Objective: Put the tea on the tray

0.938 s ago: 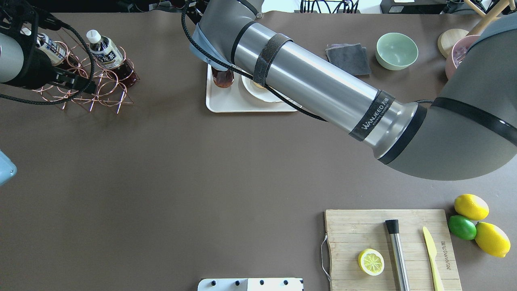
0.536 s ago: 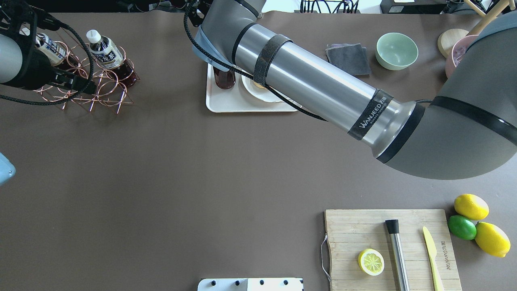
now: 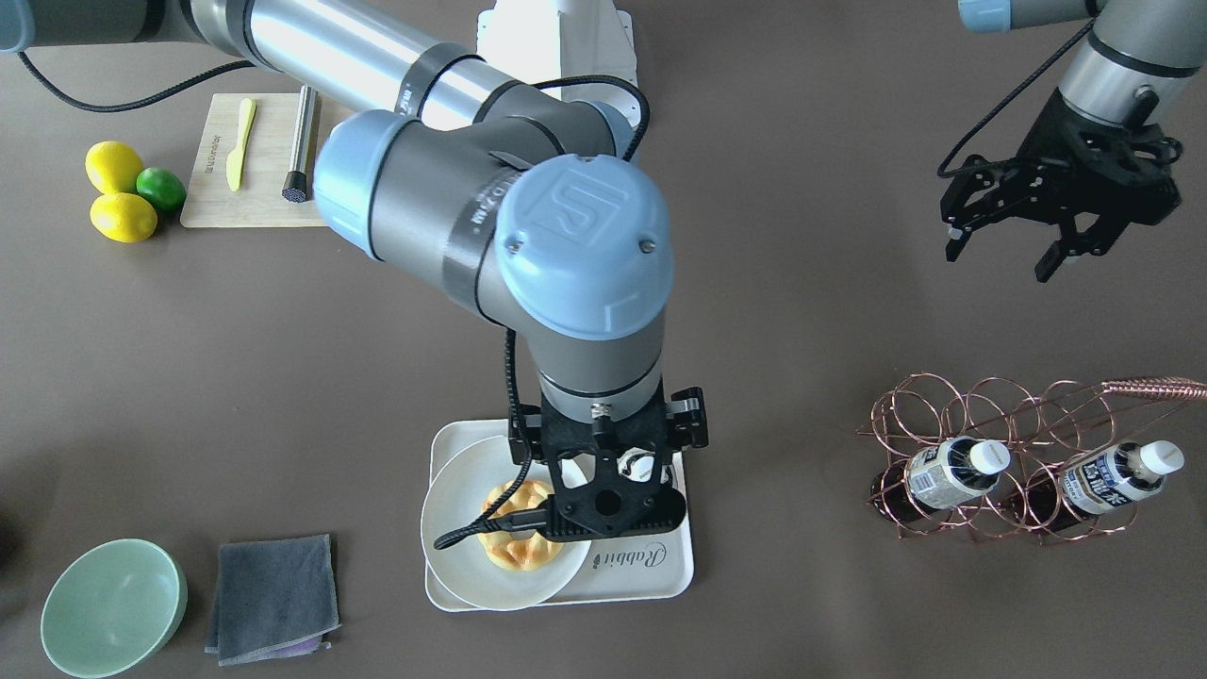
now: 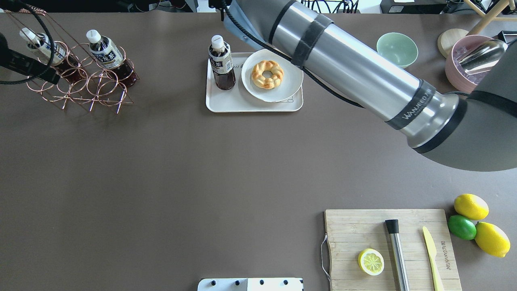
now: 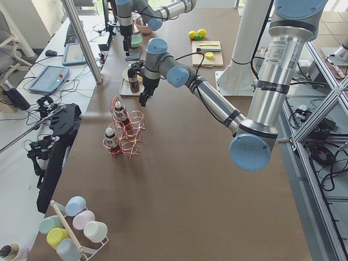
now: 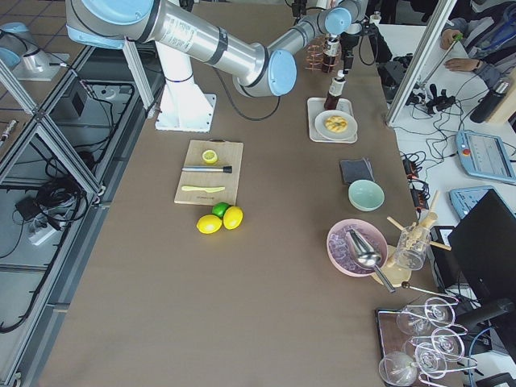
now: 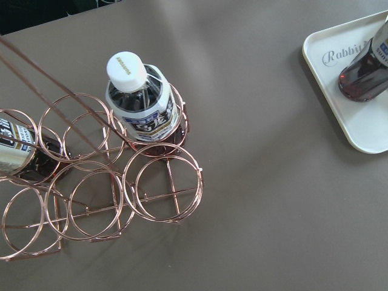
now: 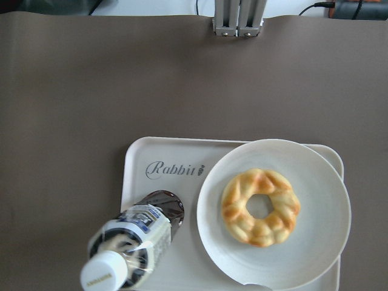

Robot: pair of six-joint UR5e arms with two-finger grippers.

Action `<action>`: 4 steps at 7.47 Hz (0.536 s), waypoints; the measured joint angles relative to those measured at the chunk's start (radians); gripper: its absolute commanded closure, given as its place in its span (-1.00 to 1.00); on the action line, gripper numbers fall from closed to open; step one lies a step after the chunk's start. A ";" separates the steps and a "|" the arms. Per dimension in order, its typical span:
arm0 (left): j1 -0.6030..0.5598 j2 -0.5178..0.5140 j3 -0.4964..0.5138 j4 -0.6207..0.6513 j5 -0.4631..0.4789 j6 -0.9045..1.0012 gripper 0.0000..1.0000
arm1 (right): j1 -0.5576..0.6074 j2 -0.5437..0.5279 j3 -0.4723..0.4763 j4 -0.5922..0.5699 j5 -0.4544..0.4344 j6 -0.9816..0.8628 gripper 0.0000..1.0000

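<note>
A tea bottle (image 4: 221, 60) stands upright and free on the left end of the cream tray (image 4: 226, 103); it also shows in the right wrist view (image 8: 136, 242) beside the "Rabbit" script on the tray (image 8: 136, 182). My right gripper (image 3: 608, 471) hovers above the bottle, apart from it, and looks open and empty. Two more tea bottles (image 4: 106, 52) (image 4: 40, 46) lie in the copper wire rack (image 4: 80, 81). My left gripper (image 3: 997, 264) is open and empty, raised near the rack.
A round white plate with a doughnut (image 4: 271, 74) fills the tray's right part. A green bowl (image 4: 397, 50), a pink bowl (image 4: 464, 64) and a grey cloth (image 3: 273, 599) lie beyond. The cutting board (image 4: 387, 246), lemons and lime sit front right.
My right arm has risen and drawn back from the tray, uncovering the bottle and the plate. The bottle stays standing on the tray. My left arm has moved a little further left.
</note>
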State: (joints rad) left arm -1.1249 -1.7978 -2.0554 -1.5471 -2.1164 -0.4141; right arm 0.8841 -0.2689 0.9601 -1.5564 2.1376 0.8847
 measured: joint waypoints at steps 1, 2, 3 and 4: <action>-0.077 0.002 0.002 0.075 -0.027 0.107 -0.83 | 0.032 -0.118 0.178 -0.084 0.018 -0.071 -1.00; -0.156 0.003 0.002 0.149 -0.063 0.199 -0.83 | 0.074 -0.237 0.337 -0.154 0.054 -0.139 -1.00; -0.240 0.017 -0.001 0.214 -0.100 0.291 -0.83 | 0.121 -0.368 0.483 -0.204 0.082 -0.228 -1.00; -0.319 0.049 -0.002 0.252 -0.124 0.383 -0.83 | 0.165 -0.502 0.614 -0.243 0.098 -0.328 -1.00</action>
State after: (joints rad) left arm -1.4436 -1.7492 -2.0571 -1.2949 -2.2404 -0.0311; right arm 1.0495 -0.7707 1.5739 -1.7996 2.2354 0.5568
